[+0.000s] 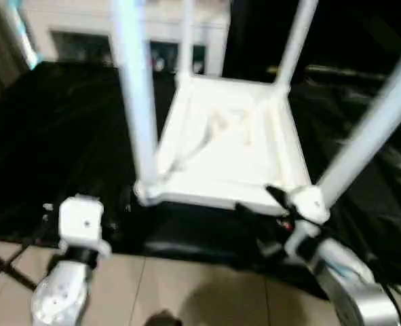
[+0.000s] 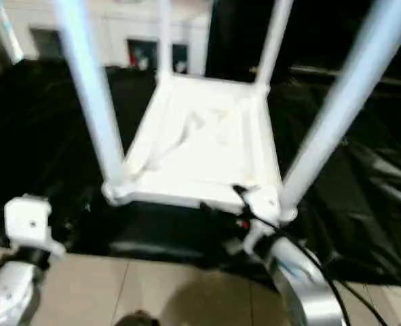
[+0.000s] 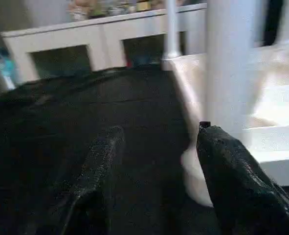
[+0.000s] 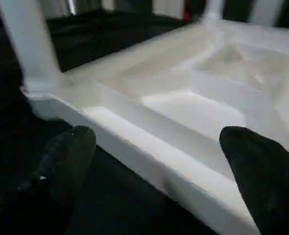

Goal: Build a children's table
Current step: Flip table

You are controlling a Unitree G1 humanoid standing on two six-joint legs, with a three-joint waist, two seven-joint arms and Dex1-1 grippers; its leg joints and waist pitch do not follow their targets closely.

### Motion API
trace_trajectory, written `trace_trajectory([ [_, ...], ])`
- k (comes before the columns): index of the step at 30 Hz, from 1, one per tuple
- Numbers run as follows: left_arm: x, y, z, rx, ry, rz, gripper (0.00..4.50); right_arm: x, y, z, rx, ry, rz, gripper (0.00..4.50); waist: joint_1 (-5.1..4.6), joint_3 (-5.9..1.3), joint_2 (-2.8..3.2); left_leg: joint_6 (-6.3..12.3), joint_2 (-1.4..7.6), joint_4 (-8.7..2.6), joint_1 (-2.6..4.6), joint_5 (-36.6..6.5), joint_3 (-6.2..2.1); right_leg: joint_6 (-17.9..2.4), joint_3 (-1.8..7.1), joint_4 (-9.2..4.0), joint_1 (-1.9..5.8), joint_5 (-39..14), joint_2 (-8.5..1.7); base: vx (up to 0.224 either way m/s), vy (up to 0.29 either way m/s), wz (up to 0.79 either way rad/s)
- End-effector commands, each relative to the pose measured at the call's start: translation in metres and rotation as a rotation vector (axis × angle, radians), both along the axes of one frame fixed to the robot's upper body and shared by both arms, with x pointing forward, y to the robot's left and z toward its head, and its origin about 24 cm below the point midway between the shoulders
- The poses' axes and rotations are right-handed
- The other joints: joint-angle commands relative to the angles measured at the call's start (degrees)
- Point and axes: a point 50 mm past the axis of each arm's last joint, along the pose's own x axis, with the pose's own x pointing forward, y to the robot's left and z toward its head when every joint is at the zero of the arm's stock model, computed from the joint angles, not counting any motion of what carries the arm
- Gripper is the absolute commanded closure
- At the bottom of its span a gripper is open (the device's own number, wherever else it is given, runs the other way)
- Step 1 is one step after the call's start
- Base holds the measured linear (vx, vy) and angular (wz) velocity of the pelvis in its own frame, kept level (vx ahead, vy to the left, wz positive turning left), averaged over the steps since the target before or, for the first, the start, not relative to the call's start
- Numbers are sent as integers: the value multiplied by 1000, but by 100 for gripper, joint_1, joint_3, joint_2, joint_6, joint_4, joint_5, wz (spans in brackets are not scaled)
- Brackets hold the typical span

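children's table (image 1: pixel 227 139) flipped upside down mid-frame, all four legs (image 1: pixel 136 95) pointing up, long side running away, left gripper (image 3: pixel 156 161) and right gripper (image 4: pixel 159 161) both spread open

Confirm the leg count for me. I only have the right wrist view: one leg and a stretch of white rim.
Observer: Four are in: near-left leg, near-right leg, far-left leg and far-right leg, each rising from a corner of the upturned table top.
Operator: What's beyond the far edge?
Observer: A white cabinet, past the black sheet.
Operator: Left fingers?
Observer: The left gripper is open and holds nothing, low beside the base of the near-left leg.
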Motion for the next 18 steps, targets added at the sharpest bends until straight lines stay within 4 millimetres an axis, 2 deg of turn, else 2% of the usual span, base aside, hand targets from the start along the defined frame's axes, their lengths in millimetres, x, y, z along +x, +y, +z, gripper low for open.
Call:
trace_trajectory([
  [1, -2, -4, -3, -1, 7, -4, 183, 1, -5, 1, -20, -9, -10, 0, 68, -253, 80, -998, 743, -1102, 305, 801, -921, -119, 137, 4, -158, -450, 160, -69, 120, 44],
  [2, -2, -4, -3, -1, 7, -4, 183, 1, -5, 1, -20, -9, -10, 0, 77, -239, 61, -1531, 739, -1233, 253, -432, -996, -183, 208, 2, -153, -484, 124, -86, 53, 67],
  [3, -2, -4, -3, -1, 7, -4, 183, 1, -5, 1, -20, -9, -10, 0, 109, -217, -167, -1888, 593, -1554, 95, -4191, -1169, -1013, 412, -21, -170, -437, 57, -105, -11, 77],
  [4, -2, -4, -3, -1, 7, -4, 183, 1, -5, 1, -20, -9, -10, 0, 128, -224, -275, -1673, 498, -1570, 73, -4587, -1155, -1310, 498, -87, -169, -582, -4, -105, -11, 77],
  [5, -2, -4, -3, -1, 7, -4, 183, 1, -5, 1, -20, -9, -10, 0, 152, -205, -394, -1392, 337, -1395, 47, -4565, -1036, -1647, 611, -294, -214, -909, -156, -127, -60, 88],
  [6, -2, -3, -3, 8, 7, -2, 183, 2, -5, 1, -19, -14, -12, 0, 66, -107, -570, -1157, -127, 690, 374, -3411, -456, -2816, 714, -1720, -629, -2363, -1303, -67, -80, 85],
  [7, -2, -3, -3, 8, 7, -2, 183, 2, -5, 1, -19, -14, -12, 0, -11, 136, -324, -621, 110, 1383, 16, -2080, 101, -2864, 540, -1755, -233, -2949, -1472, -67, -80, 85],
  [8, 2, -3, -7, -34, 20, 3, 183, 4, -9, 2, -1, -13, -50, 0, 47, 117, -370, -674, 129, 1490, -119, -1796, 250, -2669, 236, -1687, 22, -3056, -1255, -46, -35, 44],
  [9, 6, -4, -10, -58, 34, -9, 183, 6, -14, 3, 10, -18, -89, 0, 80, 37, -363, -464, 300, 926, 293, -2295, 294, -1986, 494, -1534, -77, -2588, -709, -101, -32, 20],
  [10, 10, -4, -12, -69, 41, -24, 183, 8, -17, 3, 20, -21, -122, 0, 207, -103, -203, -328, 698, 358, 1011, -2836, 251, -1298, 205, -1404, -169, -2319, -369, -101, -32, 20],
  [11, 13, -5, -14, -70, 47, -39, 183, 9, -20, 4, 26, -27, -146, 0, 204, -100, 123, -524, 1718, -344, 1175, -3357, -600, -548, 107, -470, -482, -1546, -299, -107, -89, 31],
  [12, 17, -7, -14, -66, 47, -77, 183, 12, -23, 5, 19, -41, -182, 0, 90, -217, -184, 253, 2132, -679, 971, -2632, -493, 197, 205, 145, -678, -271, -364, -66, -134, 34],
  [13, 17, -7, -14, -66, 47, -77, 183, 12, -23, 5, 19, -41, -182, 0, 64, -223, -158, 830, 1833, -556, 917, -1886, -242, 197, 305, 110, -764, 269, -445, -66, -134, 34],
  [14, 21, -11, -14, -68, 34, -122, 183, 15, -26, 4, 7, -47, -223, 0, 113, -175, -208, 1184, 1280, -314, 670, -1205, 388, -58, 452, -324, -741, 1029, -577, -37, -100, 31],
  [15, 22, -12, -13, -68, 31, -136, 183, 16, -27, 4, 3, -50, -234, 0, 106, -215, -324, 664, 869, -185, 512, -1516, 472, -156, 726, -797, -463, 311, -782, -87, -64, 1],
  [16, 24, -14, -12, -61, 33, -143, 183, 18, -28, 4, -8, -54, -254, 0, 115, -127, -394, -41, 896, -331, 397, -1859, 452, -119, 748, -940, -330, -906, -924, -87, -64, 1],
  [17, 26, -15, -11, -56, 31, -143, 183, 19, -28, 4, -5, -51, -261, 0, 150, -133, -425, -290, 931, -363, 480, -2039, 468, -50, 741, -985, -349, -1447, -898, -111, -77, -11],
  [18, 29, -17, -8, -39, 20, -137, 183, 21, -25, 4, 0, -46, -254, 0, 121, -138, -474, -502, 929, -474, 605, -2217, 509, -53, 718, -1048, -370, -1922, -812, -71, -74, 8],
])
